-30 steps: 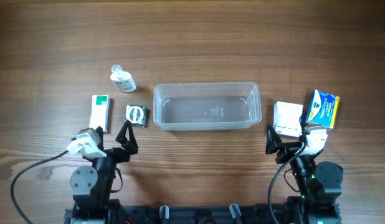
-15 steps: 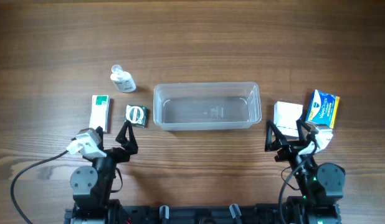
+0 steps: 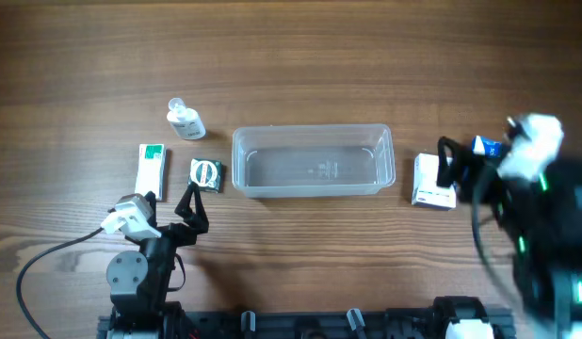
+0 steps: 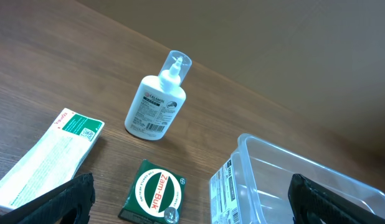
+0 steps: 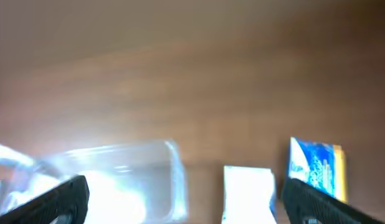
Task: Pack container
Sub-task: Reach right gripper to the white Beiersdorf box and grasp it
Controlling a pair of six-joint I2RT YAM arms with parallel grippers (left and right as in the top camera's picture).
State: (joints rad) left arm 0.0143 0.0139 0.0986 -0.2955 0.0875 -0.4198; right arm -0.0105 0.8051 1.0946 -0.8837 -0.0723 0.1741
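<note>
The clear plastic container (image 3: 239, 162) lies empty at the table's middle. It also shows in the left wrist view (image 4: 286, 180) and, blurred, in the right wrist view (image 5: 118, 180). My left gripper (image 3: 169, 212) is open and empty, near the front edge, just short of a green Zam-Buk packet (image 3: 206, 174) that shows between its fingers (image 4: 192, 205) in the wrist view (image 4: 156, 193). My right gripper (image 3: 475, 155) is open, empty and raised above a white box (image 3: 432, 181) and a blue and yellow box (image 3: 486, 146). In the right wrist view the gripper (image 5: 186, 202) frames the white box (image 5: 247, 193).
A small white bottle (image 3: 185, 120) lies left of the container, also in the left wrist view (image 4: 156, 102). A white and green box (image 3: 152, 169) lies beside the packet (image 4: 46, 158). The right arm hides much of the blue box, which shows in its wrist view (image 5: 314, 171).
My right arm has lifted and swung forward and right, over the two right-hand boxes, and now covers most of the blue one. The left arm and all objects have not moved.
</note>
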